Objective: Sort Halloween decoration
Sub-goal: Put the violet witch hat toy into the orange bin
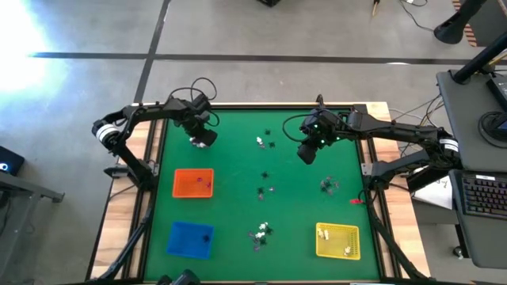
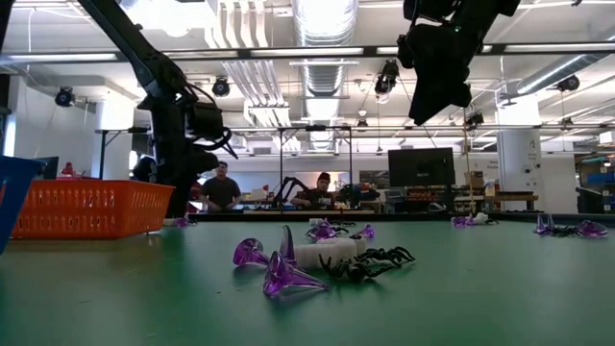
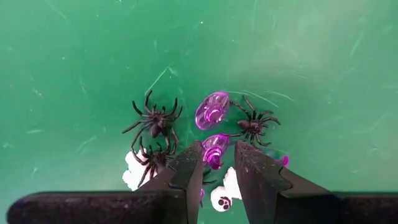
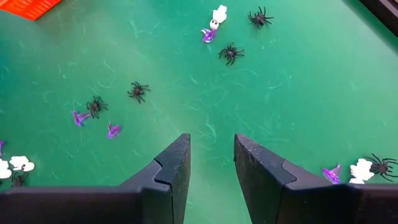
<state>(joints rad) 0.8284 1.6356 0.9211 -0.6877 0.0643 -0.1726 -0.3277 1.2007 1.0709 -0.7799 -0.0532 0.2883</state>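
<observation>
Tiny Halloween trinkets lie scattered on the green table: black spiders, purple witch hats and white ghosts. My left gripper points straight down at a small cluster at the table's far left, closing on one purple hat. My right gripper hangs open and high over the far middle, with nothing between its fingers. More trinkets lie below it. My left gripper has a purple hat between its two fingertips, coming from above with the fingers pointing down. The hat sits just at the fingers' free ends, among the spiders and ghosts. Whether it is lifted off the table I cannot tell.
An orange tray stands near my left gripper, a blue tray at the near left, a yellow tray at the near right. Trinket clusters lie mid-table and near the front. People sit in the room beyond.
</observation>
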